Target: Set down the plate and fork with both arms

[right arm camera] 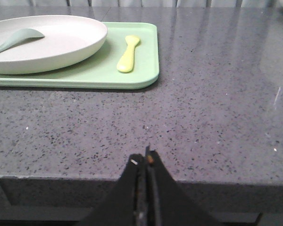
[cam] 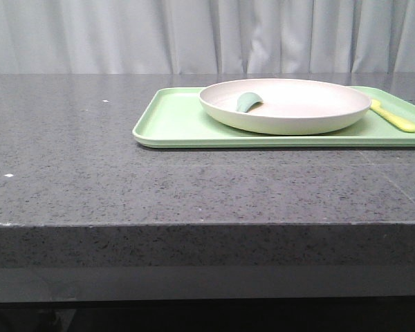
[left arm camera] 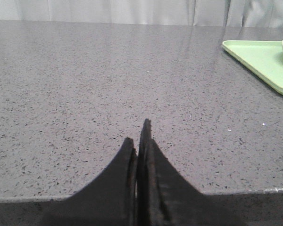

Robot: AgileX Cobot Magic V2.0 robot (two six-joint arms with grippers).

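We see the plate (cam: 285, 105) on the green tray (cam: 173, 121), a grey-green utensil (cam: 247, 102) inside it, the fork (cam: 394, 117) just beside on the tray; left gripper (left arm camera: 139, 141) and right gripper (right arm camera: 145, 162) clenched, empty, over the counter's near edge.

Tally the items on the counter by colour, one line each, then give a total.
Light green: 1, the tray
Cream: 1, the plate
Pale yellow: 1, the fork
Grey-green: 1, the utensil in the plate
Total: 4
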